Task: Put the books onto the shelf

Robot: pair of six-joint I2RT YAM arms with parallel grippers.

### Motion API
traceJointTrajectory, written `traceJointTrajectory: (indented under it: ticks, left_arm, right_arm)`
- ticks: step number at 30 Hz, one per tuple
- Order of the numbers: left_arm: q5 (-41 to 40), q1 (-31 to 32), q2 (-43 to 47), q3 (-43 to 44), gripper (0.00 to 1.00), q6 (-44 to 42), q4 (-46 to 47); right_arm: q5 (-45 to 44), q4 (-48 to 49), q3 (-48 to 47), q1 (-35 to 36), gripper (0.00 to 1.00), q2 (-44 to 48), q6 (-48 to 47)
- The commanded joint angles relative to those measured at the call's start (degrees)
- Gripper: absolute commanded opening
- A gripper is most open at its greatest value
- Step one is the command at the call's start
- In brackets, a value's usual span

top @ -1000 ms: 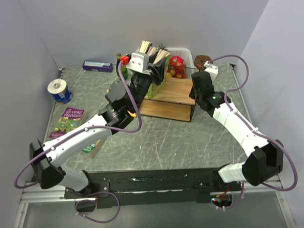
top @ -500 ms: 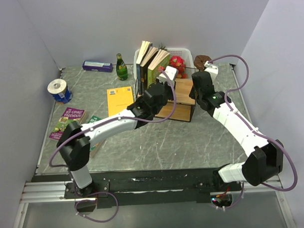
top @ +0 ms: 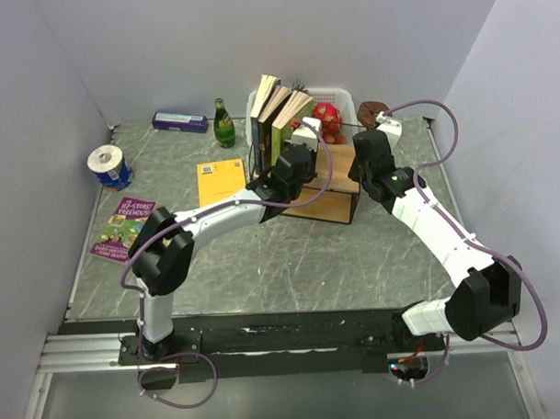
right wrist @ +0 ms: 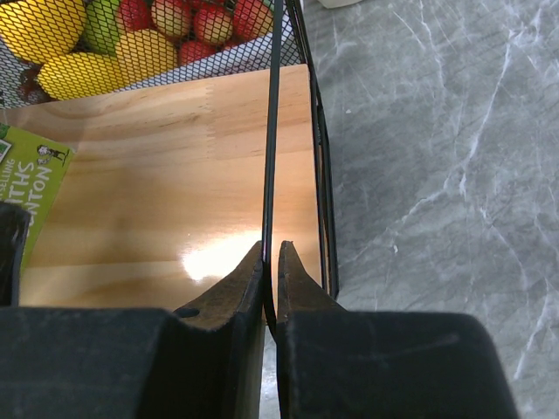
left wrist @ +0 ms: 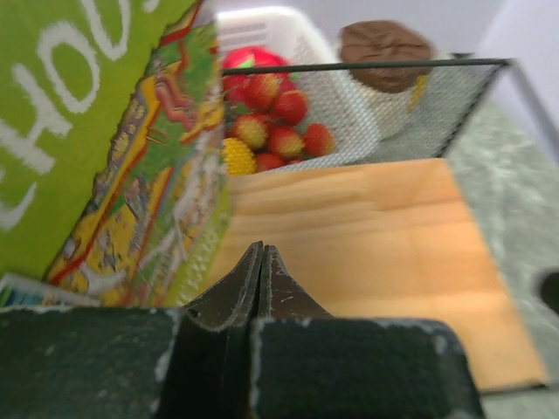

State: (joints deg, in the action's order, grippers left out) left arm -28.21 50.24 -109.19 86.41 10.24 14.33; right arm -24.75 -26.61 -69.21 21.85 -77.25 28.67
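Overhead view wide; both wrist views close, sharing shelf (left wrist: 367, 236).

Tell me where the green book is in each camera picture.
Top view: the green book stands at the left end of the shelf, back centre.
Left wrist: it fills the left side.
Right wrist: only a corner, at the left edge.
Shared landmark: the shelf's wooden board.

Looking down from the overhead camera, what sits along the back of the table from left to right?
Flat purple box → green glass bottle → upright paperback books → white plastic basket of fruit → brown rounded lump.
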Motion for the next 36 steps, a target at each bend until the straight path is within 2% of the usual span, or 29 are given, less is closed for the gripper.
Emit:
traceJointTrajectory:
  ticks: [1,7,11,22,31,36]
  left_arm:
    - [-5.62,-0.23,-3.57,5.69,0.04,0.05,-2.9]
    - [-12.38,-0.32,-8.41,11.14,0.07,-1.8,-5.62]
    - [-13.98,-1.19,-10.69,13.95,0.07,-1.01,-8.08]
    - [-16.44,-2.95,-13.07,15.98,0.07,-0.92,-10.11]
    - [-24.43,-3.13,-14.39,15.99,0.06,-8.73,-6.86]
    - [-25.58,-3.22,-14.04,15.63,0.07,-9.62,-6.15]
  right_arm:
    - [1.99,2.0,-0.66,-0.49,0.0,-2.64,9.48]
    - [2.43,1.65,-0.84,-0.4,0.0,-2.73,9.74]
    - [2.52,1.65,-0.84,-0.58,0.0,-3.08,10.01]
    - [2.69,1.74,-0.75,-0.58,0.0,-3.17,9.92]
    - [2.69,2.0,-0.31,-0.49,0.0,-3.17,10.09]
    - [2.87,1.83,-0.49,-0.58,0.0,-3.25,10.09]
